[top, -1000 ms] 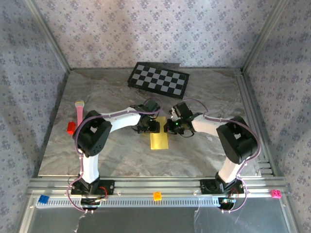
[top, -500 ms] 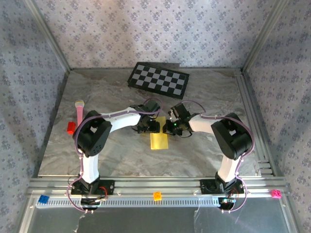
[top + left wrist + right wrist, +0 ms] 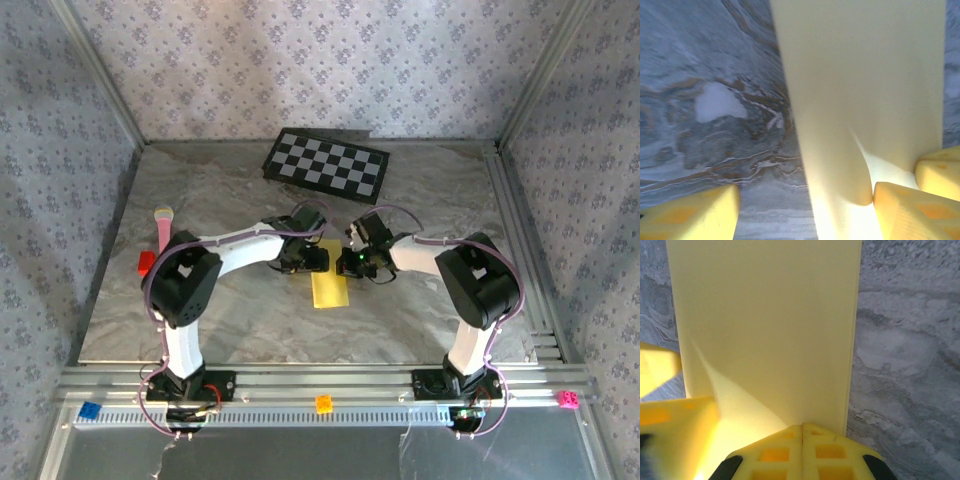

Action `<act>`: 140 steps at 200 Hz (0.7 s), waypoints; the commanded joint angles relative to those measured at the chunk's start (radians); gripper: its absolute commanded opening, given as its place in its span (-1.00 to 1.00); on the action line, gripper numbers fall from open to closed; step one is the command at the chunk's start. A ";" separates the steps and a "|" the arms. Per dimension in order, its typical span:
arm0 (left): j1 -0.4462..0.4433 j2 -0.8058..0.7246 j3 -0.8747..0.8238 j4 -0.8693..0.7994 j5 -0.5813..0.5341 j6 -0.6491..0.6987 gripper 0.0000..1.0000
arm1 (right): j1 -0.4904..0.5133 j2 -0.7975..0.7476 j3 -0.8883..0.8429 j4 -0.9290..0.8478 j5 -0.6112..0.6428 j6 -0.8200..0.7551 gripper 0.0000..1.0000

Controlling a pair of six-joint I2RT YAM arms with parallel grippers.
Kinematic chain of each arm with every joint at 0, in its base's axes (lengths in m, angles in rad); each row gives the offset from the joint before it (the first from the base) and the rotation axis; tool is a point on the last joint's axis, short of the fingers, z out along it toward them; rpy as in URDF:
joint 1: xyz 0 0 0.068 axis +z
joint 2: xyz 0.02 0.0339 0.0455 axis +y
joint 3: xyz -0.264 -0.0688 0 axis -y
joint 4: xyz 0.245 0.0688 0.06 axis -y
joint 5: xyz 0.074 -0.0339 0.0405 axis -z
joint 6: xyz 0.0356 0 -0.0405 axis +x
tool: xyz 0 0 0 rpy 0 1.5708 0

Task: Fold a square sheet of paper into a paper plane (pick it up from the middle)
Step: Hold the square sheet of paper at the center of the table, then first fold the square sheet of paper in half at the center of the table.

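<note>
The square sheet of paper (image 3: 329,286) lies mid-table, yellow and folded to a narrow rectangle rather than a paper plane's shape. Its far end sits between both grippers. My left gripper (image 3: 311,258) is open. In the left wrist view its fingers (image 3: 916,210) straddle the paper's (image 3: 865,85) left edge, one on the marble and one against a raised flap. My right gripper (image 3: 352,263) is shut. In the right wrist view its joined fingertips (image 3: 802,437) press down on the paper (image 3: 770,320) near its right edge.
A checkerboard (image 3: 326,166) lies at the back. A pink tool (image 3: 162,228) and a red block (image 3: 147,262) sit at the left. Orange (image 3: 324,403), blue (image 3: 90,409) and pink (image 3: 568,399) blocks rest on the front rail.
The left gripper's jaws have spread slightly wider over the paper's far end. The right arm's elbow swung a little inward early on. The paper's near end has shifted slightly to the right.
</note>
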 commanded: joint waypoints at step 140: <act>0.108 -0.097 -0.219 0.522 0.489 -0.159 -0.99 | -0.017 0.045 0.015 -0.172 0.081 -0.063 -1.00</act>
